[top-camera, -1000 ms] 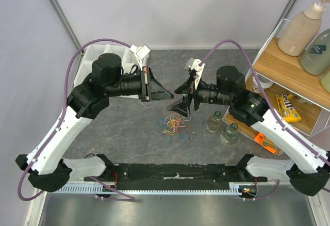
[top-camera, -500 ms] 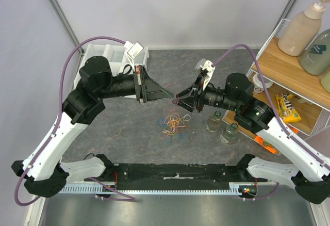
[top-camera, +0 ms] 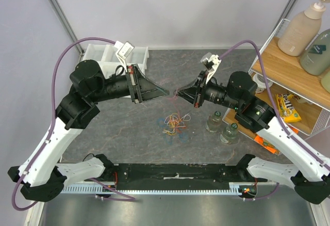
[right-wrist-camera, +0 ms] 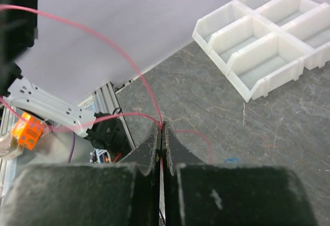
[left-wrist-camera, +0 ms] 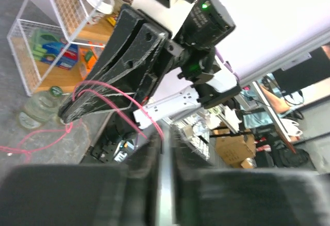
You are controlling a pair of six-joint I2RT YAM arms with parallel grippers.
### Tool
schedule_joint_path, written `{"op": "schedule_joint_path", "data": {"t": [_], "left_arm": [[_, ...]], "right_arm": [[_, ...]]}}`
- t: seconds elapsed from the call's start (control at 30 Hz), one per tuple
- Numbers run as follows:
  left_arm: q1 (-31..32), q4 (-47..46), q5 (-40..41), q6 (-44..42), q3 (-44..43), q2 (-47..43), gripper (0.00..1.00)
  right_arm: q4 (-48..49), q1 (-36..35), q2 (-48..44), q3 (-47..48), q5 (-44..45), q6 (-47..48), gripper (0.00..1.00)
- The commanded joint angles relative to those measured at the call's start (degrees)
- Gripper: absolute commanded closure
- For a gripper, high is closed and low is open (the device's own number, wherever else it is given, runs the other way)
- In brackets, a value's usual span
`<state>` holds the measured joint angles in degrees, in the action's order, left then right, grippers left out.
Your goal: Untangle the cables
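Note:
A thin red cable (top-camera: 174, 94) is stretched in the air between my two grippers, above the table. My left gripper (top-camera: 167, 92) is starting to open on one end of its loop (left-wrist-camera: 111, 99), which runs into the left gripper's (left-wrist-camera: 164, 137) tips. My right gripper (top-camera: 180, 92) is shut on the other end, where the red cable (right-wrist-camera: 119, 46) enters the right gripper's (right-wrist-camera: 162, 128) closed tips. The two gripper tips nearly touch. The other cables (top-camera: 174, 124), orange, yellow, red and blue, lie in a tangled pile on the table below.
Two clear glass bottles (top-camera: 215, 120) (top-camera: 230, 133) stand right of the pile. A white compartment bin (top-camera: 105, 55) (right-wrist-camera: 268, 45) sits at the back left. A wire shelf (top-camera: 289, 81) with bottles and snacks stands at the right edge.
My right gripper turned a little and closed on the red cable. Both arm bodies drew outward; the left gripper started to open.

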<state>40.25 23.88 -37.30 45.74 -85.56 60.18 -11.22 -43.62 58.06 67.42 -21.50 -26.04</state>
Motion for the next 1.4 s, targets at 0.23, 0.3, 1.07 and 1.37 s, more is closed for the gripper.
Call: {"op": "schedule_joint_path", "data": {"t": [0.23, 0.3, 1.07, 1.37], "left_arm": [[-0.35, 13.47, 32.28, -1.17, -1.02, -6.91, 0.14], [-0.35, 13.65, 32.64, -1.0, 0.39, -7.62, 0.31], [16.26, -1.03, 45.38, -34.74, 0.22, 8.19, 0.19], [16.27, 2.13, 43.28, -40.9, -2.07, 11.09, 0.3]], "right_arm": [[-1.61, 5.38, 7.58, 7.9, -1.35, -20.61, 1.0], [-1.61, 6.17, 8.73, 8.69, -2.49, -25.26, 1.0], [-17.43, 8.72, 13.13, 17.05, 7.08, -40.23, 1.0], [-17.43, 8.72, 13.13, 17.57, 6.91, -40.05, 1.0]]}}
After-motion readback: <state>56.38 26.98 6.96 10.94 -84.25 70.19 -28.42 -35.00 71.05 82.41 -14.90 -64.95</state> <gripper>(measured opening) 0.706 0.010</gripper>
